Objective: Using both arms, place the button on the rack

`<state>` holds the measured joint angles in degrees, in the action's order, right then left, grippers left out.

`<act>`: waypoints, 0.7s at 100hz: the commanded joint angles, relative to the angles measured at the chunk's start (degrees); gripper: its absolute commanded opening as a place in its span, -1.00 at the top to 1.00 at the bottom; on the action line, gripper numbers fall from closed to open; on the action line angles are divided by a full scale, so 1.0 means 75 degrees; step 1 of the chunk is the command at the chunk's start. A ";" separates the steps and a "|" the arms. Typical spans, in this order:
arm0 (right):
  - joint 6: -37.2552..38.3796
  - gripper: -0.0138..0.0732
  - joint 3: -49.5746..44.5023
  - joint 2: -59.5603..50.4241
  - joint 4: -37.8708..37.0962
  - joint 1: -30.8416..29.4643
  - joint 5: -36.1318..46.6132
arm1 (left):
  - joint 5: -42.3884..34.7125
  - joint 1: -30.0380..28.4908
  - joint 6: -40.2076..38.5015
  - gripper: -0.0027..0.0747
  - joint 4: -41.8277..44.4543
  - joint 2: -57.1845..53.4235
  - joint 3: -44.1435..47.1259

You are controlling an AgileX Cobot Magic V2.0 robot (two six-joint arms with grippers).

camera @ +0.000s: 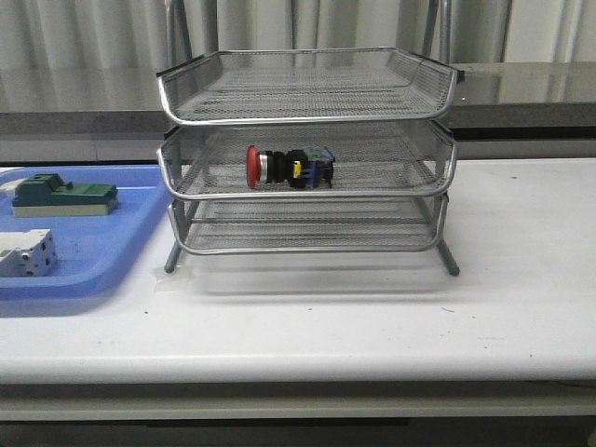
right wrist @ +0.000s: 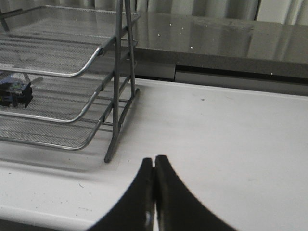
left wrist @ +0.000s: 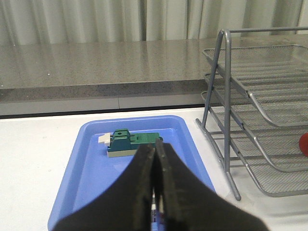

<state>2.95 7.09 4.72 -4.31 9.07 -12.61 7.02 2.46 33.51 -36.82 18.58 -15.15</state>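
Observation:
The button (camera: 289, 168), with red head, silver collar and black body, lies on its side in the middle tier of the silver wire rack (camera: 307, 88). Its red head shows at the edge of the left wrist view (left wrist: 304, 144) and its dark rear in the right wrist view (right wrist: 14, 92). Neither arm shows in the front view. My left gripper (left wrist: 155, 148) is shut and empty above the blue tray (left wrist: 91, 168). My right gripper (right wrist: 154, 160) is shut and empty over the white table, off the rack's (right wrist: 72, 72) right side.
The blue tray (camera: 112, 242) at the left holds a green-topped block (camera: 63, 196), also in the left wrist view (left wrist: 127, 142), and a white terminal block (camera: 26, 253). A grey counter and curtains lie behind the table.

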 commanded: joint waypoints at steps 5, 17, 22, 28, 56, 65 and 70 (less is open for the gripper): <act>0.0006 0.81 -0.0380 -0.0194 0.0131 -0.0049 0.1619 | -0.0558 -0.0016 -0.0076 0.98 -0.0102 0.0050 -0.0214; 0.0006 0.81 -0.0880 -0.0413 0.0275 -0.0055 0.2250 | -0.0558 -0.0016 -0.0076 0.98 -0.0102 0.0050 -0.0214; 0.0006 0.81 -0.1058 -0.0493 0.0316 -0.0056 0.2441 | -0.0558 -0.0016 -0.0076 0.98 -0.0102 0.0050 -0.0214; 0.0006 0.81 -0.1169 -0.0564 0.0360 -0.0141 0.2515 | -0.0558 -0.0016 -0.0076 0.98 -0.0102 0.0050 -0.0214; 0.0006 0.81 -0.1157 -0.0573 0.0399 -0.0852 0.2539 | -0.0558 -0.0016 -0.0076 0.98 -0.0102 0.0050 -0.0214; 0.0006 0.81 -0.1157 -0.0573 0.0399 -0.0852 0.2539 | -0.0558 -0.0016 -0.0076 0.98 -0.0102 0.0050 -0.0214; 0.0006 0.81 -0.1157 -0.0573 0.0399 -0.0850 0.2532 | -0.0558 -0.0016 -0.0076 0.98 -0.0102 0.0050 -0.0214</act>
<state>2.95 -1.52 -0.14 -1.55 3.10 1.25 7.02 2.46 33.51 -36.82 18.58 -15.15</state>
